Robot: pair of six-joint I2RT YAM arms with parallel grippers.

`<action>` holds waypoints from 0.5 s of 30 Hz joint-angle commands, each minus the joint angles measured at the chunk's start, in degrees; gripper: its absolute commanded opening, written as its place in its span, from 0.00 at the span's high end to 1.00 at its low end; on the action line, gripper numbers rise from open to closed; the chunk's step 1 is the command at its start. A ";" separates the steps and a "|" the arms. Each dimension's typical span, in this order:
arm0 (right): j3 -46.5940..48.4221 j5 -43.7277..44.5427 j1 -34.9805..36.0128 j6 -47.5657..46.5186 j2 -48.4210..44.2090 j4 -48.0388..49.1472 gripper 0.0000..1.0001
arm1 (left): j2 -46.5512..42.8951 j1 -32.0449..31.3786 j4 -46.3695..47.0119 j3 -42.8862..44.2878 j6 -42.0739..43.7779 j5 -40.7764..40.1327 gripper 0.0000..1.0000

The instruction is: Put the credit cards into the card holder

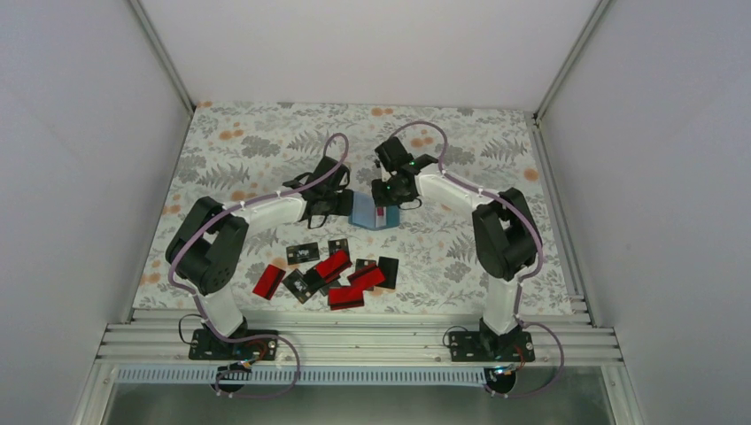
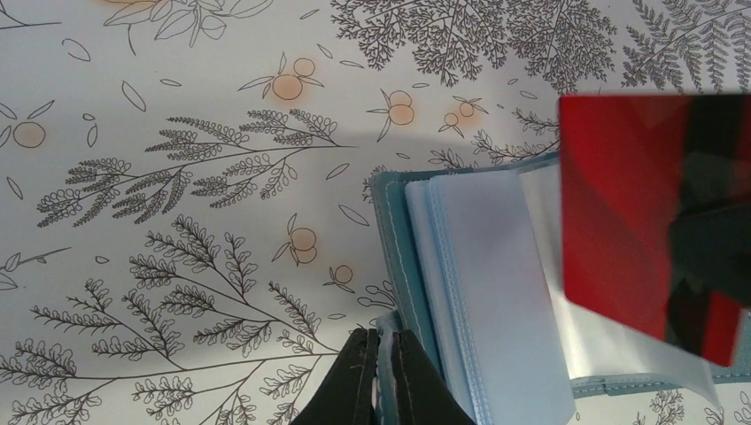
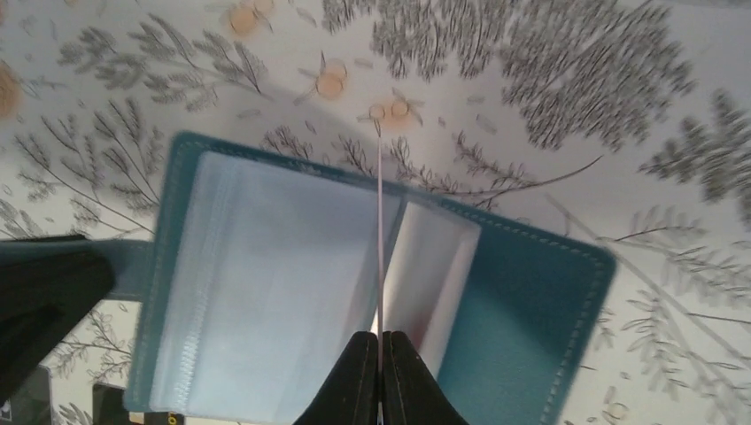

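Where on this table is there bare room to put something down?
Bare floral cloth lies along the far edge, and between the scattered red and black cards and the right arm. Crowded: the centre around the teal-blue folding card holder, and that card pile.

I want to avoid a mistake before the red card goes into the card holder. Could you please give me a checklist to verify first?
1. Left hand clamps the card holder at its edge: ok.
2. Right hand grips the red card: ok.
3. Holder open, clear sleeves exposed: ok.
4. Card edge lined up with a sleeve mouth: cannot tell.
5. Loose cards lie apart from the holder: ok.
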 commanded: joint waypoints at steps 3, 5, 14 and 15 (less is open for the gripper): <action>-5.11 -9.35 -4.06 -0.05 1.07 4.95 0.96 | 0.46 -0.24 -0.04 1.27 -0.46 -1.15 0.97; -6.12 -9.20 -5.59 -0.44 0.19 4.92 0.96 | 0.65 -0.24 0.04 1.20 -0.51 -1.14 0.97; -12.50 -20.30 -11.36 -1.56 -1.59 8.36 0.96 | 2.55 -0.15 0.42 0.92 -0.41 -3.47 0.97; -12.98 -22.13 -11.85 -1.59 -1.34 9.00 0.96 | 2.55 -0.11 1.12 0.25 -0.43 -3.63 0.96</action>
